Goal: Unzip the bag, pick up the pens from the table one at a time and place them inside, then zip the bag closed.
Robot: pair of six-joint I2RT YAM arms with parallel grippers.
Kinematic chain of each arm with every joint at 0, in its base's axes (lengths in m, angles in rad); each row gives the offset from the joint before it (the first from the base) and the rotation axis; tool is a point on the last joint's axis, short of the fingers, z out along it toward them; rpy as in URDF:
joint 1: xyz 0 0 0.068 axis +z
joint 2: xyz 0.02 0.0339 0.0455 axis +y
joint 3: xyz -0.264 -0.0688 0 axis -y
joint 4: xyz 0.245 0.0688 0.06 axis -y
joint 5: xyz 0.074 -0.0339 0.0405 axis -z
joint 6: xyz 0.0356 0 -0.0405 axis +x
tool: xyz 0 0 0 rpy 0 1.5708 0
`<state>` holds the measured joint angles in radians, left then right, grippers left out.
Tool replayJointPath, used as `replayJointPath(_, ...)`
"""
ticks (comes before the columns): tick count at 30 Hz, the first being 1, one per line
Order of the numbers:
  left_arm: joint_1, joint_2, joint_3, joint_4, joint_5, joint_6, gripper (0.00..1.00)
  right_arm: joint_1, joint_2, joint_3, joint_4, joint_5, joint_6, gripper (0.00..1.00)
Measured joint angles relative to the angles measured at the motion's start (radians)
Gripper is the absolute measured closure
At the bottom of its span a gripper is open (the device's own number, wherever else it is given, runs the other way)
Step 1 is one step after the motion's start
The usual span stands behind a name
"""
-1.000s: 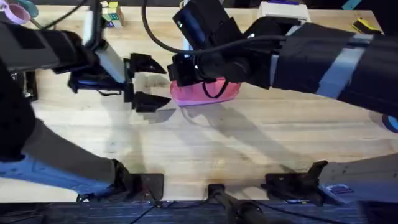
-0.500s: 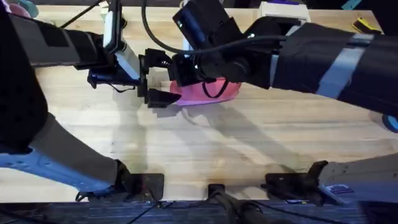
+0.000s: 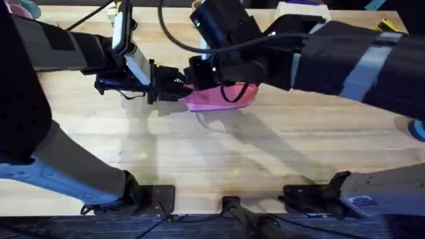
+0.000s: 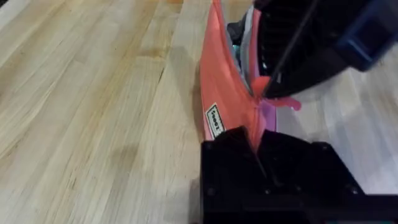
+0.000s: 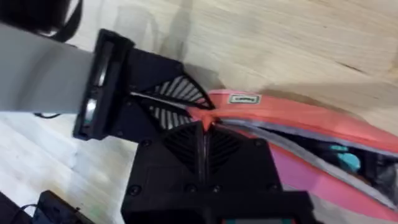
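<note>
The pink bag [image 3: 226,97] lies on the table [image 3: 232,159] toward the back middle. My left gripper [image 3: 176,89] reaches in from the left and is shut on the bag's left end; the left wrist view shows the pink fabric [image 4: 217,93] pinched at my left gripper [image 4: 256,144]. My right gripper [image 3: 199,78] hangs over the same end, shut on the zipper pull [image 5: 200,118] where my right gripper [image 5: 203,129] closes. The zipper gapes partly open, with something teal [image 5: 345,160] inside. The pens are out of view.
Along the table's back edge stand coloured blocks [image 3: 120,12], a white box [image 3: 300,9] and a yellow object [image 3: 390,28]. The bulky right arm [image 3: 345,56] covers the back right. Bare wood stretches in front of the bag.
My left gripper moved right from open beside the bag to its left end and shut on it. The right arm stayed over the bag.
</note>
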<state>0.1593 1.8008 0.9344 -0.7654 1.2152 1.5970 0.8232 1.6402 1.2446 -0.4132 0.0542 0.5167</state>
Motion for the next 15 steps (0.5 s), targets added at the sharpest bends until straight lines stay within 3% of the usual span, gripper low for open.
replayJointPath(15, -0.002, 0.0, 0.0, 0.007, -0.001, 0.0, 0.958, -0.167, -0.013, 0.0, -0.102, -0.042, -0.078, 0.969)
